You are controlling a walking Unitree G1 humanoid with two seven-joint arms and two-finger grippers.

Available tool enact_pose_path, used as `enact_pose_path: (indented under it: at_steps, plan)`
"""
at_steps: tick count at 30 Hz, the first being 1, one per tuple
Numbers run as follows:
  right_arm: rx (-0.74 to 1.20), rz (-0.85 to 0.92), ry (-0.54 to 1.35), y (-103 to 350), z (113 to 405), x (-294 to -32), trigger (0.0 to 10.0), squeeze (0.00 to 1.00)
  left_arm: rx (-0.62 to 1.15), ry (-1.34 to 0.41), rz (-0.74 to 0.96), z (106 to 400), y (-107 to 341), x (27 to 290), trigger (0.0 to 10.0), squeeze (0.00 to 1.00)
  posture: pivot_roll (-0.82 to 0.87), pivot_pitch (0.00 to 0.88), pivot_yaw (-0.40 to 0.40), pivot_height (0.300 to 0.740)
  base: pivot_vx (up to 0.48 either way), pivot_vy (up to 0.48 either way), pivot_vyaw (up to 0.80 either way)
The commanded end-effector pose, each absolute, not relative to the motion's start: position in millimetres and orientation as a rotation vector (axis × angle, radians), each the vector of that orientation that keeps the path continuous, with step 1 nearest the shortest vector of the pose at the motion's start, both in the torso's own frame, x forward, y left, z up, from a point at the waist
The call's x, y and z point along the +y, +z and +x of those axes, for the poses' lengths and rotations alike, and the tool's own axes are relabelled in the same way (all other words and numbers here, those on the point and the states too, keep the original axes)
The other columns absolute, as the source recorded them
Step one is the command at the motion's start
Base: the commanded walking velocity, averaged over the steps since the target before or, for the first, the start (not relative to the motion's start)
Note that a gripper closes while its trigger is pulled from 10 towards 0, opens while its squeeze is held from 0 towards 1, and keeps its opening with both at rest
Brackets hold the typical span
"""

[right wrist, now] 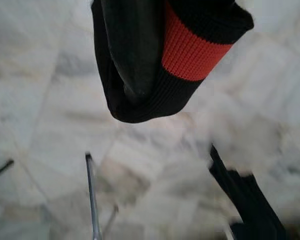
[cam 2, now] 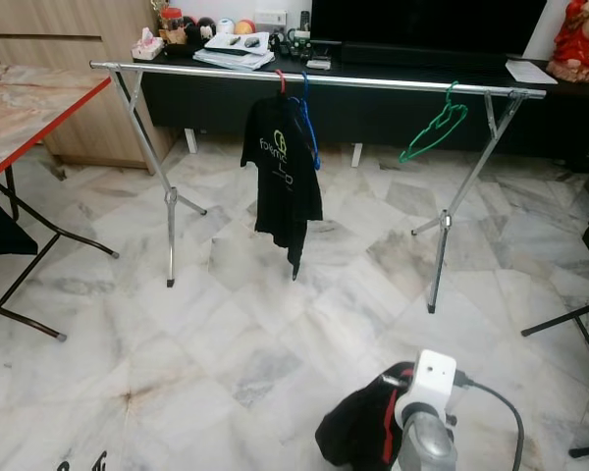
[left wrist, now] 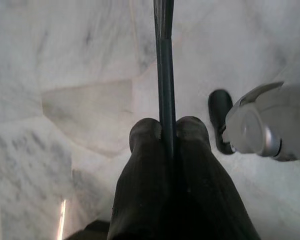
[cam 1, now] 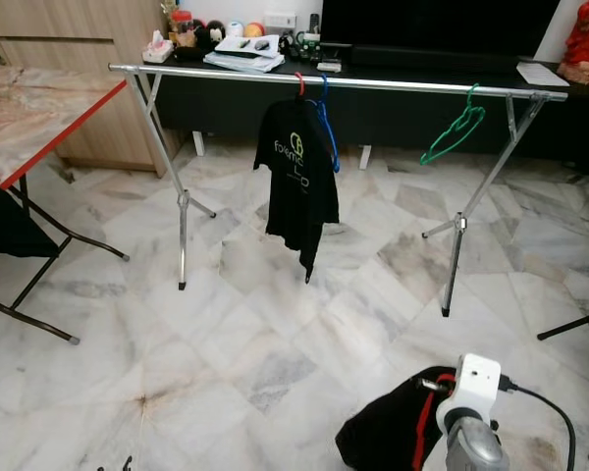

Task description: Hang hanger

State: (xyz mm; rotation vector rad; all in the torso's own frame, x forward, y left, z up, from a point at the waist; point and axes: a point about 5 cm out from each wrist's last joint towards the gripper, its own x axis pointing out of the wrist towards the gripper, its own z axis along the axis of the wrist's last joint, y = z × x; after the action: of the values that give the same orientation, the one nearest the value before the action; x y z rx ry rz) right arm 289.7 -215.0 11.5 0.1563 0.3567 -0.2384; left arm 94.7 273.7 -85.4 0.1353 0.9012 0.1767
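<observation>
A silver clothes rail [cam 1: 393, 84] spans the room ahead on two folding legs. On it hang a black T-shirt [cam 1: 296, 177] on a red hanger [cam 1: 299, 86], a bare blue hanger [cam 1: 326, 123] beside it, and a green hanger [cam 1: 454, 128] further right. Low at the front, my right wrist [cam 1: 468, 392] is beside a bunched black garment [cam 1: 388, 432] with a red band [right wrist: 192, 47], which hangs above the floor. My left gripper [left wrist: 167, 125] is shut on a thin dark hanger [left wrist: 164, 60] that points away over the marble floor.
A marble-topped table with a red edge [cam 1: 49, 123] stands at the left, with a black cloth on a folding frame [cam 1: 5, 224] below it. A black cabinet [cam 1: 402, 108] runs behind the rail. Black stand legs [cam 1: 574, 326] reach in at the right.
</observation>
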Motion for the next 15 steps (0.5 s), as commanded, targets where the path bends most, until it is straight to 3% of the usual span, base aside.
enact_pose_path:
  at_steps: [1,3,11,13,14,15]
  plan:
    - [0.253,0.174,-0.235,31,303,-215,10.0,0.0,0.906,0.165,0.13,88,-87,273,10.0,0.0,-0.06,0.089,-0.021,0.74,0.0,0.0,0.0]
    - [0.221,0.174,-0.232,41,313,-215,10.0,0.0,0.879,0.077,0.227,93,-84,270,10.0,0.0,-0.06,0.088,-0.02,0.74,0.0,0.0,0.0]
    - [0.165,0.172,-0.187,58,327,-205,10.0,0.0,0.803,0.048,0.229,98,-80,268,10.0,0.0,-0.06,0.085,-0.02,0.74,0.0,0.0,0.0]
    - [0.156,0.173,-0.181,60,329,-203,10.0,0.0,0.709,0.021,0.231,125,-72,262,10.0,0.0,-0.06,0.084,-0.021,0.74,0.0,0.0,0.0]
    - [0.157,0.17,-0.176,60,330,-202,10.0,0.0,0.517,-0.024,0.253,202,-42,245,10.0,0.0,-0.06,0.082,-0.021,0.74,0.0,0.0,0.0]
    - [0.157,0.168,-0.172,61,330,-201,10.0,0.0,0.378,-0.054,0.269,253,-11,229,10.0,0.0,-0.06,0.082,-0.021,0.74,0.0,0.0,0.0]
